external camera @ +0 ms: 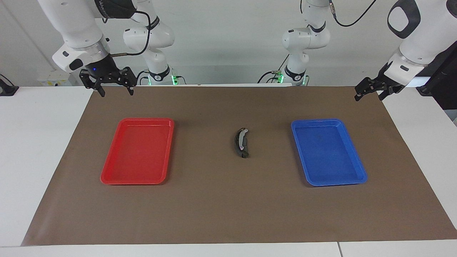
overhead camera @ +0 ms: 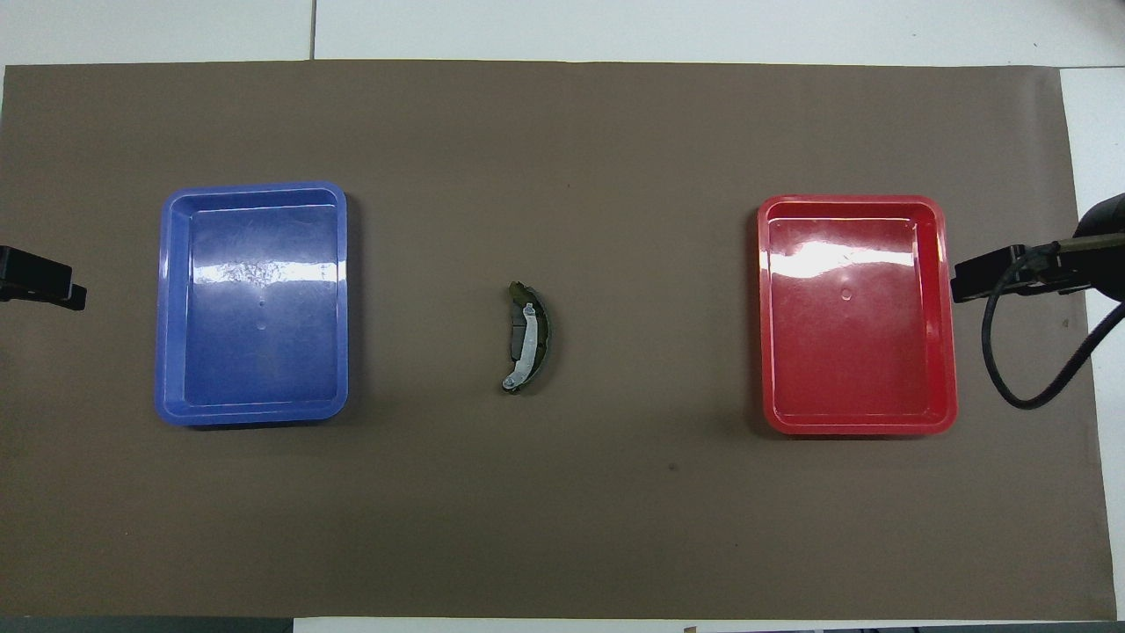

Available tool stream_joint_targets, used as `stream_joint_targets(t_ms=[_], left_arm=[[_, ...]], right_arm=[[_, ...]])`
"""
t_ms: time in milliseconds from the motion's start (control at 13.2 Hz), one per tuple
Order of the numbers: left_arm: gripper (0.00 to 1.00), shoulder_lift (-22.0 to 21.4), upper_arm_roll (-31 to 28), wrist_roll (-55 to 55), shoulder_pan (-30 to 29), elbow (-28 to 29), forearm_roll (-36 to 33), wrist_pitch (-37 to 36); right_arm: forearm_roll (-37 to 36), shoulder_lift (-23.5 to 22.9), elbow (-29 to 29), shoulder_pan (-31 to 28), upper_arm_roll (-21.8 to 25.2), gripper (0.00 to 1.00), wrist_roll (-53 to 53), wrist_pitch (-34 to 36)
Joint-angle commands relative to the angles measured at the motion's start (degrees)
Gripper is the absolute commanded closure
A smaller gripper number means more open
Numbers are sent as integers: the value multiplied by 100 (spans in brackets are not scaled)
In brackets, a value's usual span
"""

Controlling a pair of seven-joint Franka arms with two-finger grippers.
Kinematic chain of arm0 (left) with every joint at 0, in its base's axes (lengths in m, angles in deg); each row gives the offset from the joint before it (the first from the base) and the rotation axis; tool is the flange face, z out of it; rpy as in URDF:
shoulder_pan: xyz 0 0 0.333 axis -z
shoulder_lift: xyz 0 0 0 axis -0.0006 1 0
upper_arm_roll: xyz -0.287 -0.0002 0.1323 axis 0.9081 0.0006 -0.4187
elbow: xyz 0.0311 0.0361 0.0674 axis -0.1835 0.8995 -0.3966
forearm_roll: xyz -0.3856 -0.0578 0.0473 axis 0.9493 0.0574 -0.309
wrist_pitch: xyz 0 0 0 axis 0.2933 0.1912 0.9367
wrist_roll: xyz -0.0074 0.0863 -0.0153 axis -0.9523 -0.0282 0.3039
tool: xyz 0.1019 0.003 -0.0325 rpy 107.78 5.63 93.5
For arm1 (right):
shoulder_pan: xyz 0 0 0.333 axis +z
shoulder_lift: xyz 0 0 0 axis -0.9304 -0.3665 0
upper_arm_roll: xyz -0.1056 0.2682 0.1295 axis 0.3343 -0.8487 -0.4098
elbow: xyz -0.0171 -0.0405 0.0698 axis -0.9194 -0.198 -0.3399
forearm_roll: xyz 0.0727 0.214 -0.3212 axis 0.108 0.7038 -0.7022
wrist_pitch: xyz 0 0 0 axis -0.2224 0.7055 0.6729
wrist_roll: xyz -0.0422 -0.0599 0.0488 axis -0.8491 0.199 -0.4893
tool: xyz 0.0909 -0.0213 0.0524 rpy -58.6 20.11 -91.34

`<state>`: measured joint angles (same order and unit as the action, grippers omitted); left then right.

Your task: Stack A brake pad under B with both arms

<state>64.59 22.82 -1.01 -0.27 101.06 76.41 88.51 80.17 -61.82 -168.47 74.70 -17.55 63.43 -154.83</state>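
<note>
The long crescent pad B (external camera: 241, 139) with its silvery strip lies in the middle of the brown mat, between the two trays; it also shows in the overhead view (overhead camera: 526, 352). It rests on top of a plain dark-grey pad A (overhead camera: 516, 330), of which only a part shows beside the strip. My right gripper (external camera: 116, 91) is open and empty, raised over the mat's edge by the red tray. My left gripper (external camera: 370, 95) is open and empty, raised over the mat's edge by the blue tray. Both are well away from the pads.
An empty red tray (external camera: 110, 171) lies toward the right arm's end, also seen from overhead (overhead camera: 945, 308). An empty blue tray (external camera: 351, 150) lies toward the left arm's end (overhead camera: 171, 308). A black cable (overhead camera: 1037, 387) hangs from the right arm.
</note>
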Motion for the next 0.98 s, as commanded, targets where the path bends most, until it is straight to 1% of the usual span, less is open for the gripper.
stream_joint_targets(t_ms=[0,303,908], left_arm=[[0,-14,9,-36,-14,-7,-109,-76],[0,-14,9,-36,-14,-7,-109,-76],[0,-14,9,-36,-22,-7,-109,-76]], right_arm=[[-111,181,-278,-22,-19,0,-62,-147],[-111,207,-322,-39,-19,0,-615,-138],[-278,198,-278,-13,-19,0,-317,-147]])
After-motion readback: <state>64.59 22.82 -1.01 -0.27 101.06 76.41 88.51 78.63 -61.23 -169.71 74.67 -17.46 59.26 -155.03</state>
